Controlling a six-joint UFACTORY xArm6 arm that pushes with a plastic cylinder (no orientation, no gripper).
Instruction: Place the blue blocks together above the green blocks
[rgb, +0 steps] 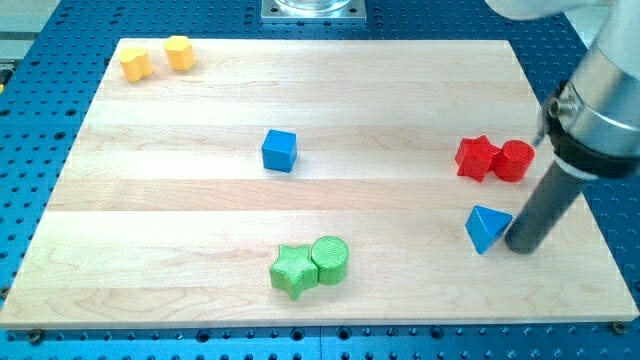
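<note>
A blue cube (279, 150) sits on the wooden board left of centre. A blue triangular block (486, 228) lies at the view's right. My tip (522, 246) stands just to the right of the blue triangular block, touching or nearly touching it. A green star (292, 270) and a green cylinder (330, 259) sit side by side, touching, near the view's bottom centre. The blue cube is above the green pair, a good way up.
A red star (476, 158) and a red cylinder (515, 160) touch each other at the right, just above the blue triangular block. Two yellow blocks (136, 63) (179, 51) sit at the top left corner. The board's right edge (590, 215) is close to my tip.
</note>
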